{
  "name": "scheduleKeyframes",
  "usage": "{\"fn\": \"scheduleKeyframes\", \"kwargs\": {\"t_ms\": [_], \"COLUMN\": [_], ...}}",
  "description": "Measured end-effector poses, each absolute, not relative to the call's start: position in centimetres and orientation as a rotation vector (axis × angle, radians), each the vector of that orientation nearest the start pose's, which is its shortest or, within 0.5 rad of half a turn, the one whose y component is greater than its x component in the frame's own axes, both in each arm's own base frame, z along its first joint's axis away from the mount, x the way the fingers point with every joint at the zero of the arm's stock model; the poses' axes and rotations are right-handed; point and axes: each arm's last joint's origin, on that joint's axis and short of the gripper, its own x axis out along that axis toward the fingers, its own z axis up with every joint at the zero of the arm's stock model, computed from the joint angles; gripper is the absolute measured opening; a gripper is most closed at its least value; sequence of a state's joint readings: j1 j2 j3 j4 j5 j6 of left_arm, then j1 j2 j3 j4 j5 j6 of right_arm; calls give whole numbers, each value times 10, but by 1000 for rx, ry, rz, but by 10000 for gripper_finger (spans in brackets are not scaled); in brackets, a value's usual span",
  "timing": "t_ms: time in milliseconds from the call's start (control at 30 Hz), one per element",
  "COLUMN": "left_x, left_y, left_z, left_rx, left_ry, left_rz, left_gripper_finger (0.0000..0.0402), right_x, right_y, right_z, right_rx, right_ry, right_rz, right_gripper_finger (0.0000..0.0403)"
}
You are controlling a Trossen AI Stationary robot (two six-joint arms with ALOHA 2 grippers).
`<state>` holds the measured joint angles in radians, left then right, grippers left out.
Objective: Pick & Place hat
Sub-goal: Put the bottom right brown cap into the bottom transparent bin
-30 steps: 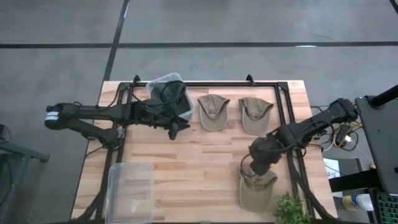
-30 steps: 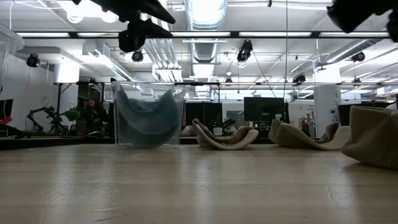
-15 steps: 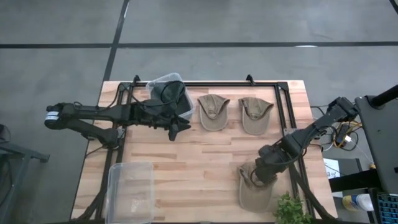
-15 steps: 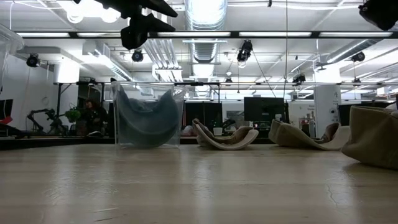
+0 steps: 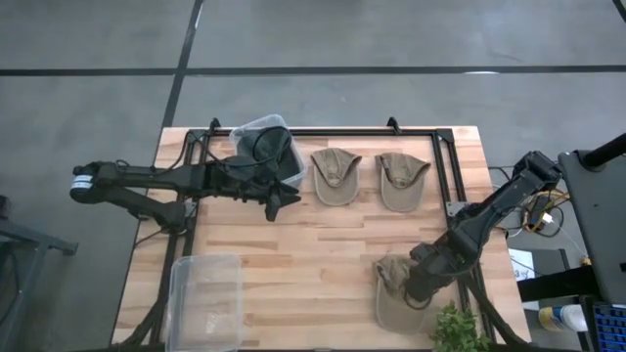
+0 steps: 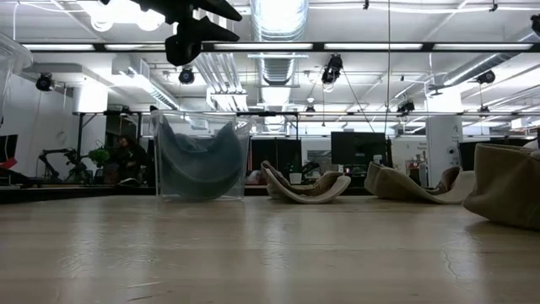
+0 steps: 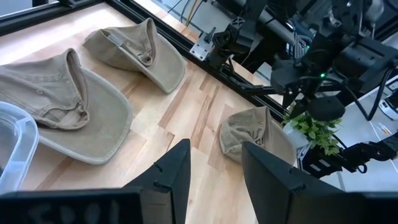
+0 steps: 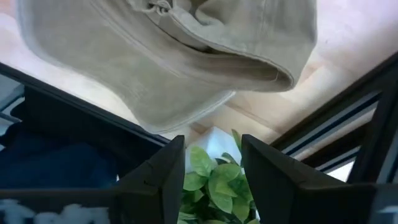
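Three tan hats lie on the table: one near the right near corner (image 5: 399, 301) (image 8: 186, 56) (image 7: 249, 134) (image 6: 506, 190), two by the far edge (image 5: 335, 177) (image 5: 401, 180). A dark hat (image 5: 266, 147) (image 6: 199, 160) sits curled inside a clear bin. My right gripper (image 5: 413, 291) (image 8: 211, 168) hovers open over the near tan hat, fingers pointing down past its rim toward the plant. My left gripper (image 5: 279, 203) (image 7: 214, 177) (image 6: 191, 38) hangs open in the air beside the clear bin.
An empty clear bin (image 5: 205, 293) stands at the near left. A green plant (image 5: 455, 330) (image 8: 214, 186) sits at the near edge just right of the near hat. A black frame rail (image 5: 445, 186) runs along the table's right side. Bare wood lies mid-table (image 5: 313, 244).
My right gripper has moved toward the table's near edge, coming from beside the near tan hat's far end to a spot over its right side; it has left the low view. The hats have not moved.
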<state>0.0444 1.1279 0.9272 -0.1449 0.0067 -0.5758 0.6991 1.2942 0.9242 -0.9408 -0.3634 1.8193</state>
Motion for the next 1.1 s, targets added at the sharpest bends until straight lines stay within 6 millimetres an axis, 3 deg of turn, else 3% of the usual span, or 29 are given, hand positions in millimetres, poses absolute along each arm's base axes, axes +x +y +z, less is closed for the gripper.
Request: {"fn": "scheduleKeyframes", "kwargs": {"t_ms": [533, 867, 1100], "left_x": [250, 250, 250], "left_y": [10, 10, 10], "left_z": [320, 320, 319], "left_rx": [-579, -579, -579], "left_ry": [322, 323, 323], "left_rz": [132, 132, 132], "left_gripper_finger": [135, 135, 135], "right_x": [159, 155, 162], "right_y": [159, 161, 169], "right_z": [205, 200, 186], "right_rx": [1255, 1244, 1224], "right_ry": [1662, 1672, 1692], "right_rz": [-525, -533, -531], "right_gripper_finger": [143, 141, 141]}}
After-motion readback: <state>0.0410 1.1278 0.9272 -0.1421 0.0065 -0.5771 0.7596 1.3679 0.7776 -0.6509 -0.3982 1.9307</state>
